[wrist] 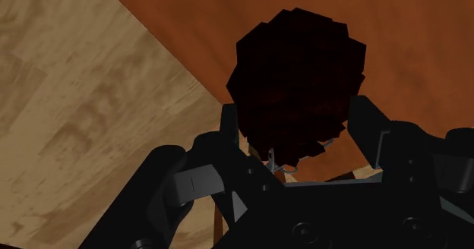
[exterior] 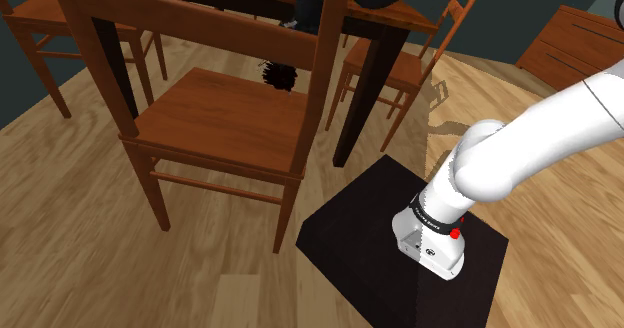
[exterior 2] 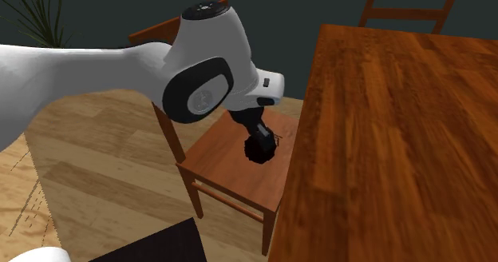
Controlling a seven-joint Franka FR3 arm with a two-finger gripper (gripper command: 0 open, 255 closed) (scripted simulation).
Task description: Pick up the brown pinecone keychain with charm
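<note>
Shoulder view: the pinecone keychain point(exterior: 281, 76) is showing as a dark, spiky clump just under the top rail of the chair point(exterior: 215, 121), over the far edge of the seat. It is sitting at about eleven o'clock from the stand point(exterior: 385, 256). The arm point(exterior: 520, 156) is arching up toward two o'clock and back left over the top, probably because the chair back is blocking a straight approach.

Second exterior view: the gripper point(exterior 2: 258, 144) is pointing down at about five o'clock from the big wrist joint. The keychain is sitting at its tip, above the seat corner nearest the table point(exterior 2: 383, 140). Whether it is touching the seat I cannot tell.

Wrist view: the fingers point(wrist: 370, 122) are standing partly closed, one pressing against each side of the keychain point(wrist: 296, 80), so I judge it is being clasped between them. The cone is looking almost black-brown, rounded, with a jagged, scaly outline. A small pale metal ring point(wrist: 279, 162) is hanging on the side facing the palm. The charm is too small to make out.
</note>
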